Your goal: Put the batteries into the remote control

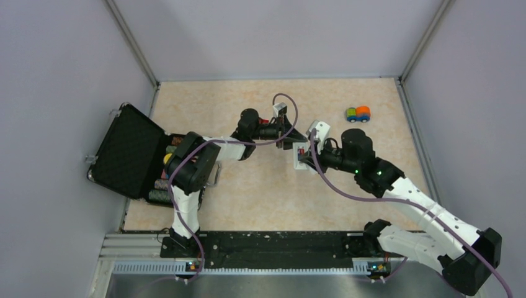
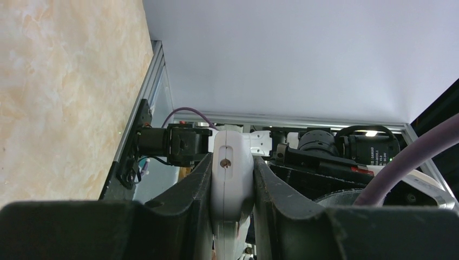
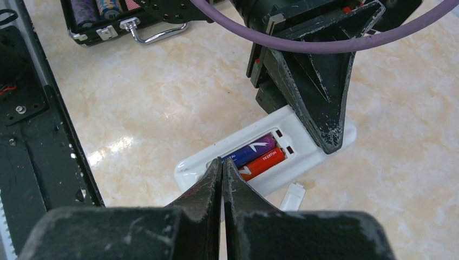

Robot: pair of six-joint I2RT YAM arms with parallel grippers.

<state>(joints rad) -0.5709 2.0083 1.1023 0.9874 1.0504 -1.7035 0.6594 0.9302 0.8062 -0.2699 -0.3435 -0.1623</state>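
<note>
The white remote control point(image 3: 227, 154) is held back-up above the table with its battery bay uncovered. Both batteries sit side by side in the bay: the blue-purple one point(image 3: 254, 150) and the red-orange one point(image 3: 264, 163). My left gripper point(image 2: 233, 158) is shut on the remote's far end, the white body pinched between both fingers. My right gripper point(image 3: 222, 161) is shut with nothing in it, its tips over the near end of the bay next to the batteries. The detached white back cover point(image 3: 293, 196) rests on the table below the remote.
An open black case point(image 1: 130, 152) holding poker chips lies at the left, behind my left arm. A multicoloured toy car point(image 1: 358, 113) stands at the back right. Grey walls enclose the marbled tabletop point(image 1: 248, 192) on three sides.
</note>
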